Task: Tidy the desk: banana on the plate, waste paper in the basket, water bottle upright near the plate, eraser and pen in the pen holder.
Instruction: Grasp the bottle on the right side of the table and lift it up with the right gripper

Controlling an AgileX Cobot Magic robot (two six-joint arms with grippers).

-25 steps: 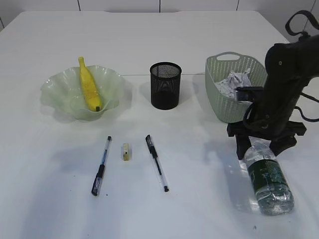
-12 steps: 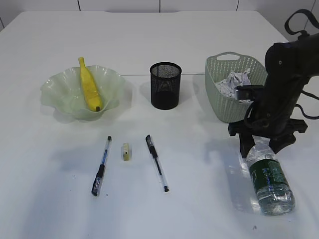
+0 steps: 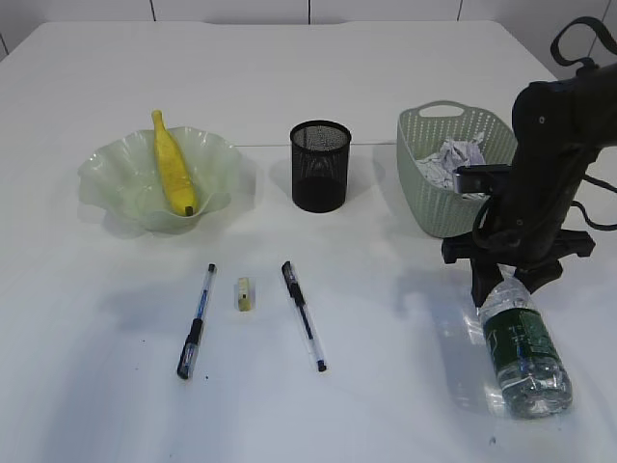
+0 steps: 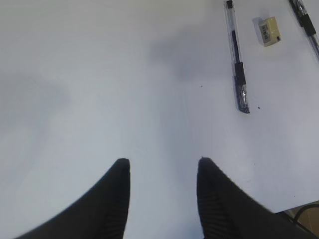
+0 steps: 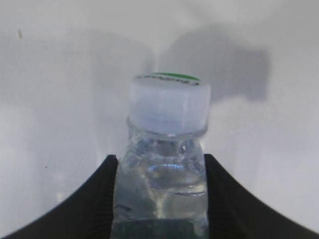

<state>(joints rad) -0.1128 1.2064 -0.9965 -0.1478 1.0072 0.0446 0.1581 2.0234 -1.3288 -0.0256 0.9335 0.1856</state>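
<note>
The water bottle [image 3: 523, 352] lies on its side near the front right corner of the white table [image 3: 386, 405]. It is clear ribbed plastic with a dark green label, and the writing on the label is too small to read. The right wrist view shows what the exterior view does not: a white ribbed cap with a green printed top, and the two black fingers [image 5: 99, 199] of the right gripper [image 3: 503, 280] pressed against both sides of the bottle's shoulder — it grips the bottle just below the neck.

The banana [image 3: 172, 166] rests in a pale green plate [image 3: 106, 174] of wavy, glass-like material towards the left edge. A black mesh pen holder [image 3: 320, 165] of round shape stands near the middle. A light green basket [image 3: 434, 183] with a woven pattern stands towards the right edge and holds crumpled waste paper [image 3: 458, 159].

Near the front edge lie two pens [image 3: 197, 320] with clear barrels and black grips, and the small cream eraser [image 3: 245, 293] between them, apart from both.

The left gripper [image 4: 162, 172] shows only in its own wrist view — its dark ribbed fingers stand apart over bare table and hold nothing.
</note>
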